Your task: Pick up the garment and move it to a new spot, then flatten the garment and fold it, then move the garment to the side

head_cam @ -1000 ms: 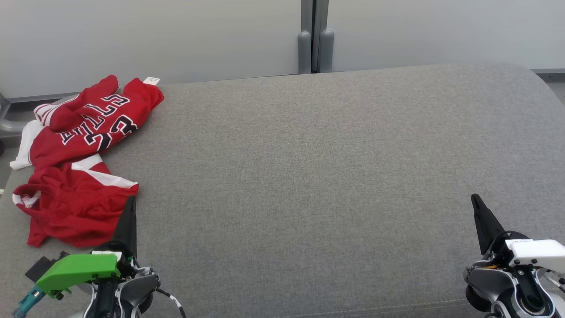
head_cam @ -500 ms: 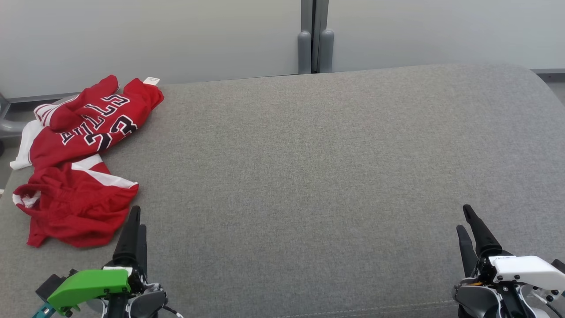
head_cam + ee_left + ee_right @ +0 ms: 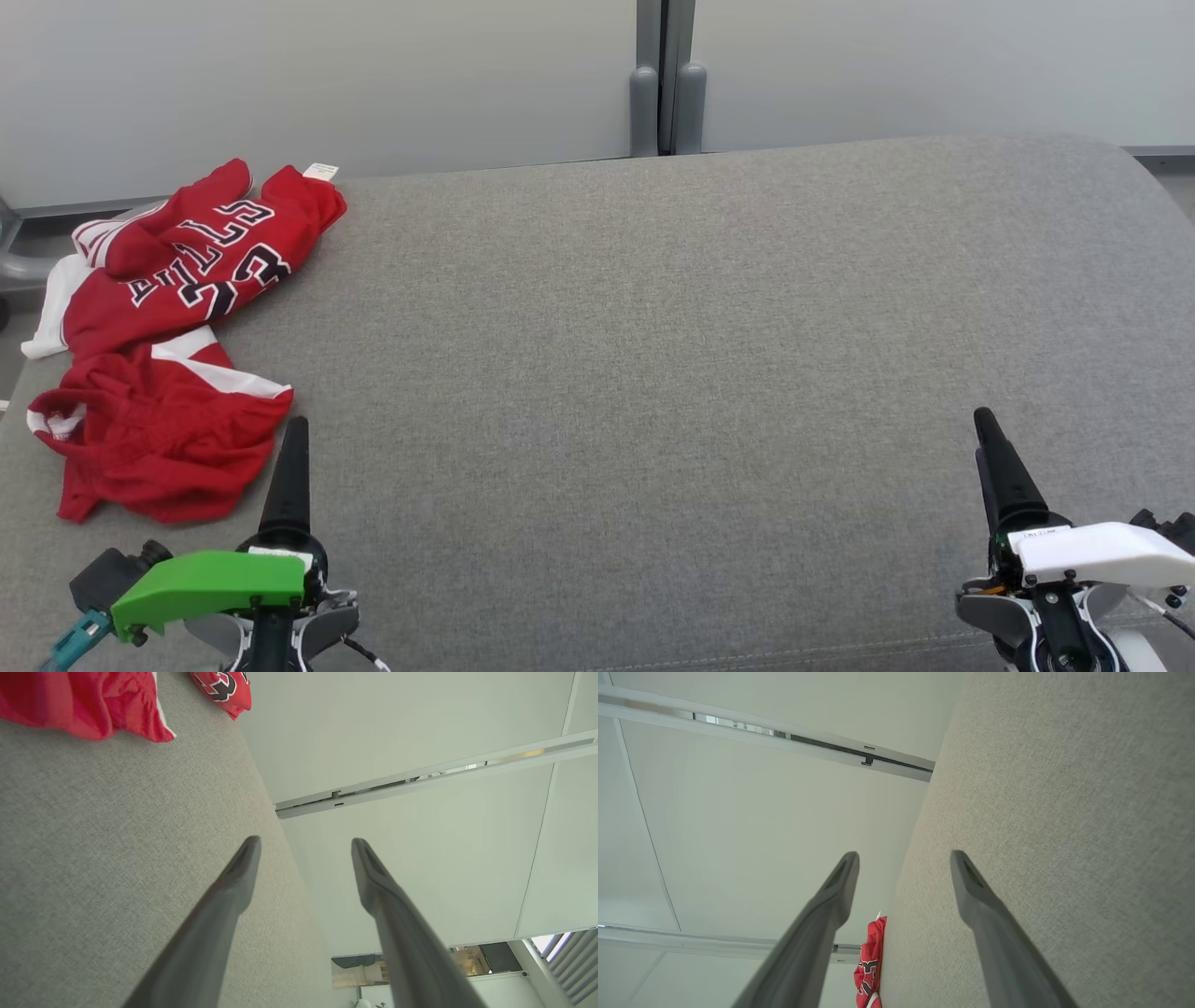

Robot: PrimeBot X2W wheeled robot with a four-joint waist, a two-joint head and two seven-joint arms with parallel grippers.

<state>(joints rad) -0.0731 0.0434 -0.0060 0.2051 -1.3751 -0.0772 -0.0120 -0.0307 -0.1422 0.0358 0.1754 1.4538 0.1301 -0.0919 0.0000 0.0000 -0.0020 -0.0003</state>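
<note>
Red cloth with white trim and dark lettering made up the garment (image 3: 168,373), which lay crumpled along the left edge of the bench (image 3: 653,327), reaching from the far left corner toward the front, with a white part hanging over that edge. It was judged light, soft and limp, liable to sag and drag when lifted. A pinch on the bunched hem nearest the left gripper (image 3: 294,439) was judged the best hold. The left gripper and the right gripper (image 3: 985,425), near the front right corner, both stood with fingers spread, holding nothing. One second earlier both had been pinched together, and the left tip had overlapped the garment's near edge. That tip now stood just beside the garment, which had not shifted.
</note>
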